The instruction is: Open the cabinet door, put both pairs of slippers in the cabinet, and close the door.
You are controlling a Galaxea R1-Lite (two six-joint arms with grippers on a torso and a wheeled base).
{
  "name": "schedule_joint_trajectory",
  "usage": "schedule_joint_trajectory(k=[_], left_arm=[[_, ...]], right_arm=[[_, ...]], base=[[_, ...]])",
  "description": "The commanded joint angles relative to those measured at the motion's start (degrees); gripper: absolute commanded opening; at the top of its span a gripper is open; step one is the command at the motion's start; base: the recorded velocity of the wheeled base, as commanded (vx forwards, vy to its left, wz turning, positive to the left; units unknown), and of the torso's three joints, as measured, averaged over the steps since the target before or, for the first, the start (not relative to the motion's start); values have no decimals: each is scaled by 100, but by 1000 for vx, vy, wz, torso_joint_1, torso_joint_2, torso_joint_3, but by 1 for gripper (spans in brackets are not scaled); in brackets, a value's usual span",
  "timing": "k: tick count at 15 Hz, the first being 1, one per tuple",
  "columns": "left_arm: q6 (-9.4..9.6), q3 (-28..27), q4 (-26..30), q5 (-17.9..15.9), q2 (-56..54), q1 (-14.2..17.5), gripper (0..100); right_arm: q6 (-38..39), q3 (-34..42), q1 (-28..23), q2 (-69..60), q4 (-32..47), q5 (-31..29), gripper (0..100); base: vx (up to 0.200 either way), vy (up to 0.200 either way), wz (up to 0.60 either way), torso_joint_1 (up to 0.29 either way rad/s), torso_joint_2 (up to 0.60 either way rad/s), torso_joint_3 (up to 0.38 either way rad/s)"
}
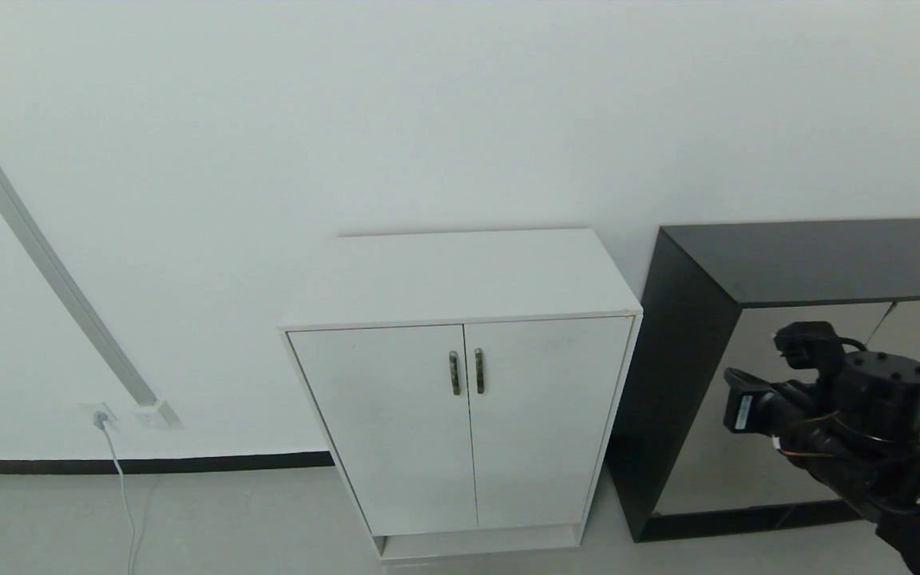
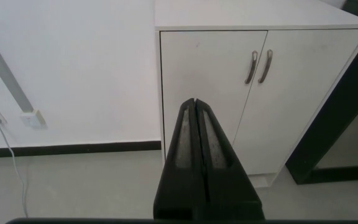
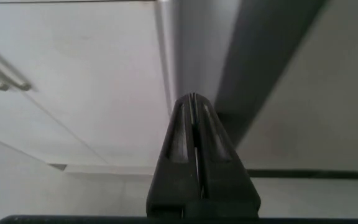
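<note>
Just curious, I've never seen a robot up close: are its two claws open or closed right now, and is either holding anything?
Left gripper: closed, holding nothing.
Right gripper: closed, holding nothing.

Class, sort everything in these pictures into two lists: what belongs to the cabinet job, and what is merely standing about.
Belongs to the job:
white cabinet, doors shut
door handles
left gripper, shut
right gripper, shut

Standing about:
black unit with grey doors
wall socket
grey wall trunking
</note>
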Motion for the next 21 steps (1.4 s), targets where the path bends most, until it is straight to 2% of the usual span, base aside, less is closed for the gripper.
schedule_joint_trajectory(k=[1,5,8,9,11,16,21], left_arm=[[-4,0,0,-5,7,-1,0],[-4,0,0,-5,7,-1,0],[-4,0,0,4,7,-1,0],[-4,0,0,4,7,-1,0],[-13,0,0,4,7,-1,0],[-4,0,0,4,7,-1,0],[-4,0,0,4,7,-1,0]], right_arm=[[-1,739,-339,-748,-94,58,0],[-317,1723,-831,-1706,-41,506,0],[-449,2031,-972,-2374,161,541,0],[-467,2031,-972,-2690,495,541,0],[-713,2031,-963,-3648,1699,726,0],[-730,2031,-955,-5582,4397,1147,0],[-722,2031,-937,-6988,6454,1341,0]], base=[[0,0,0,0,0,0],[0,0,0,0,0,0],[0,0,0,0,0,0],[0,0,0,0,0,0],[0,0,0,0,0,0],[0,0,0,0,0,0],[0,0,0,0,0,0]])
